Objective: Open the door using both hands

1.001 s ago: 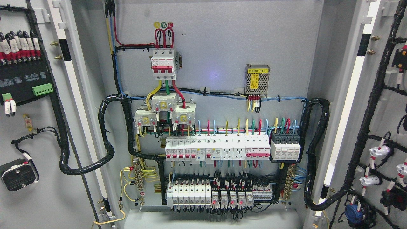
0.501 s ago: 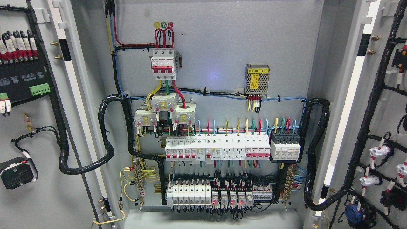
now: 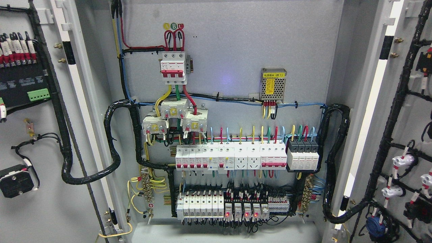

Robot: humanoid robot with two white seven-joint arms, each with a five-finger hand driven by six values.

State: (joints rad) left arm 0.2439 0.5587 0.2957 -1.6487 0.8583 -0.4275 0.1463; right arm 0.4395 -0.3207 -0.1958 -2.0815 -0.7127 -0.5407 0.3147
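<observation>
red three-pole breaker [image 3: 173, 68] top left of back panel | perforated power supply [image 3: 273, 84] right of it (yellow warning label) | breaker row [image 3: 231, 158] mid-panel | relay row [image 3: 233, 207] below, red lamps lit | black cable loom [image 3: 113, 141] looping at left

No robot arm, no robot hand — out of view

bright even light, sharp focus, faint violet glare on back panel [image 3: 229, 81], slight edge distortion
</observation>
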